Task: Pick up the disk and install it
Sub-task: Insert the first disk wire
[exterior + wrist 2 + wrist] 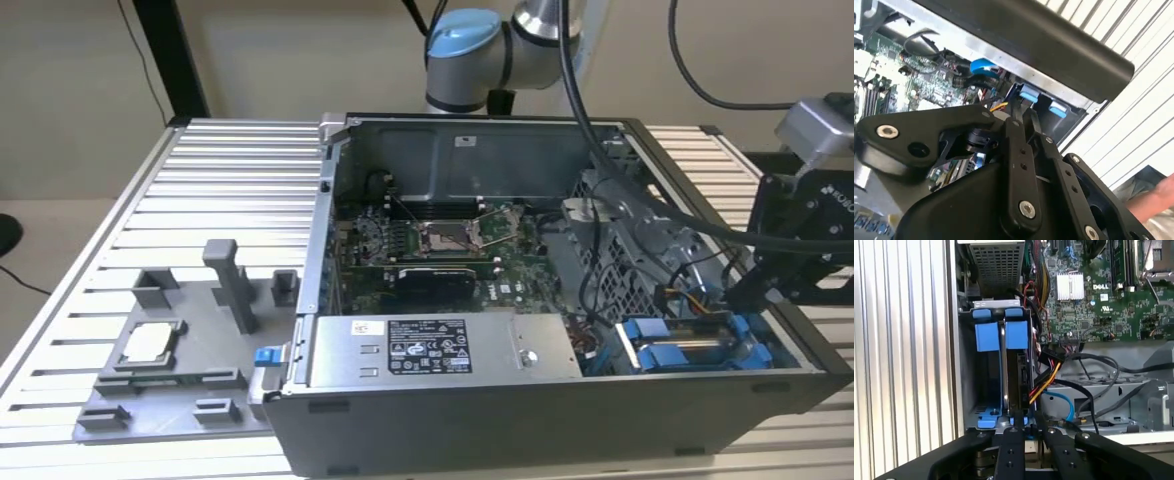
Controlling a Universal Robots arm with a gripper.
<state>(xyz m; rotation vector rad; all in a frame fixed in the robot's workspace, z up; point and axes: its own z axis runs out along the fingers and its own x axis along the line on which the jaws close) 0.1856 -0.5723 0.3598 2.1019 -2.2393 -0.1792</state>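
**Now on edge: disk stands in the computer's drive bay**

Down in the open computer case [561, 440], in the corner at the exterior view's lower right, the disk [988, 337] stands on edge in the metal bay, and its two blue bracket tabs [663, 355] face up out of the slot. The gripper [1026, 422] hangs right at the disk's near end in the first wrist view; whether it grips the bracket or merely sits beside it cannot be told. Red, yellow and black cables [1046, 375] run just beside the bay. A large silver box [427, 345] lies along the case's front wall and carries a black label with white print and a small white-and-red sticker, too small to make out. White lettering marks the green motherboard [1094, 300]. Outside the case, a square silver chip [150, 343] rests on a gray fixture [147, 410]. A person's hand [1159, 200] shows in the second wrist view.
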